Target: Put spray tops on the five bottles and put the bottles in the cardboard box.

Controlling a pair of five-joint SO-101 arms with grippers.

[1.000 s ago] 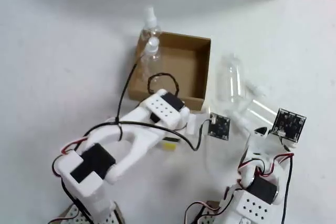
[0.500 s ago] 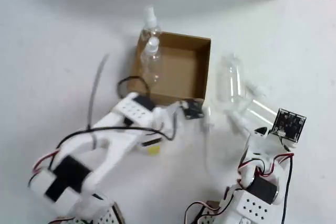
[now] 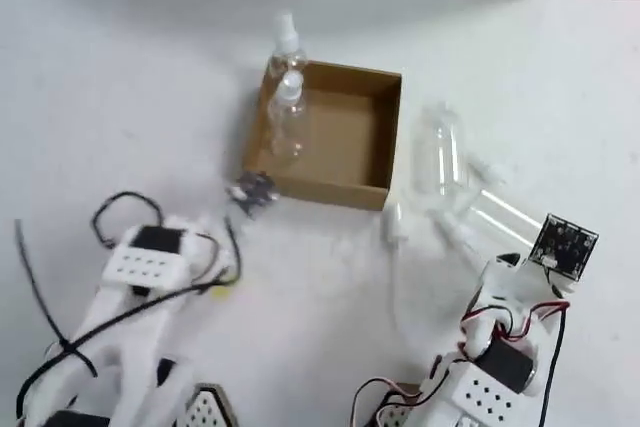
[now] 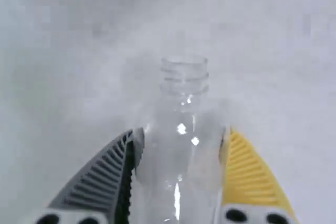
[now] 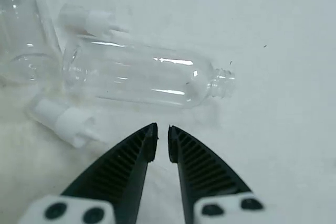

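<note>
My left gripper (image 4: 178,140) is shut on a clear bottle (image 4: 181,145) with a bare threaded neck, held by its body between the grey and yellow fingers. In the high view that arm (image 3: 145,267) is at the near left, away from the cardboard box (image 3: 385,137). One bottle with a spray top (image 3: 286,112) is in the box by its left wall; another (image 3: 285,47) stands just behind it. My right gripper (image 5: 159,142) is shut on nothing, just short of an uncapped bottle (image 5: 142,77) lying on its side with two loose spray tops (image 5: 65,121) (image 5: 92,22) beside it.
Right of the box stand or lie more clear bottles (image 3: 440,157) and loose spray tops (image 3: 392,222). Another clear bottle (image 5: 23,35) is close to the lying one. The left arm's black cable (image 3: 35,297) loops over the near-left table. Chairs line the far edge.
The left arm has swung from in front of the box to the near left. The right arm has barely shifted.
</note>
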